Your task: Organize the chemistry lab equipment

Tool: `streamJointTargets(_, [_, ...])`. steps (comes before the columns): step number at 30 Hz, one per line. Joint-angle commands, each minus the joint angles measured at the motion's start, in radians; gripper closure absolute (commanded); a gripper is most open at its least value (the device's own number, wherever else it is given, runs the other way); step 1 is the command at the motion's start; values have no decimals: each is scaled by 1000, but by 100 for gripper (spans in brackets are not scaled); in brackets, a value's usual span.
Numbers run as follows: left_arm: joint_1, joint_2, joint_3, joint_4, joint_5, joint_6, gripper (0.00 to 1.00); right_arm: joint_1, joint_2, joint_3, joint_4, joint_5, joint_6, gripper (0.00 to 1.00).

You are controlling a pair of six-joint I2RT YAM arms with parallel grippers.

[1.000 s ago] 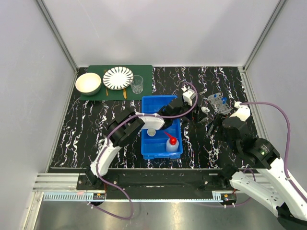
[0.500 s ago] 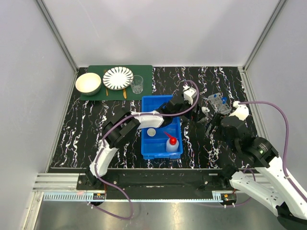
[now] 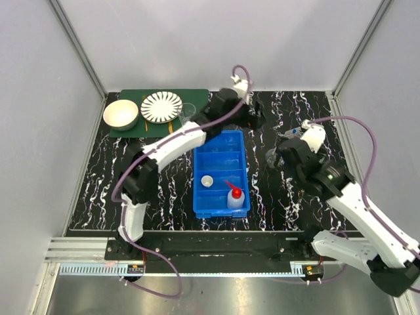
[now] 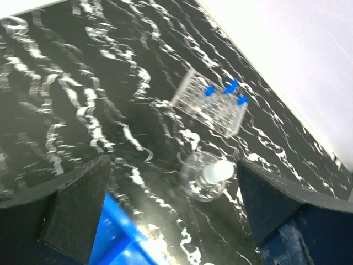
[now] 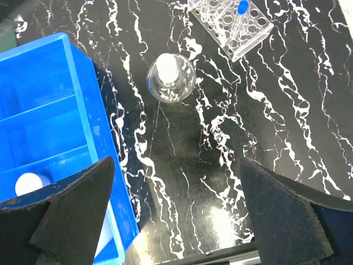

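Swinging out from over the bin [image 3: 223, 147], the left arm had reached past its far end. The left gripper [image 4: 172, 176] hung wide open and empty above the table [image 4: 66, 83]. Below it lay a round flask [image 4: 207, 176] with a white stopper, and beyond that the rack [image 4: 209, 107] holding three blue-capped tubes [image 4: 230, 87]. The right gripper [image 5: 176, 165] had lifted higher than before. Its fingers were also spread wide and held nothing. The flask sat under it, near the bin's right wall, with the rack further right. Toward the bin's near end stood the bottle [image 3: 235, 197], with the lid [image 3: 207, 180] to its left.
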Motion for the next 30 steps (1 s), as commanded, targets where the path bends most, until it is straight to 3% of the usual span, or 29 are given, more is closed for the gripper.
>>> streamJointTargets(1, [93, -128, 110, -281, -32, -54, 1, -11, 115, 86, 31, 139, -2, 0])
streamJointTargets(8, [157, -260, 225, -719, -149, -6, 1, -224, 318, 123, 171, -69, -99, 0])
streamJointTargets(12, [174, -394, 156, -888, -321, -17, 1, -320, 440, 155, 220, -166, -134, 0])
streamJointTargets(14, [199, -474, 83, -937, -323, -17, 1, -344, 492, 167, 252, -207, -143, 0])
streamJointTargets(24, [338, -735, -380, -948, -305, 17, 1, -397, 692, 218, 297, -327, -183, 0])
streamJointTargets(30, [357, -850, -513, -898, -253, 3, 1, -401, 758, 203, 301, -335, -180, 0])
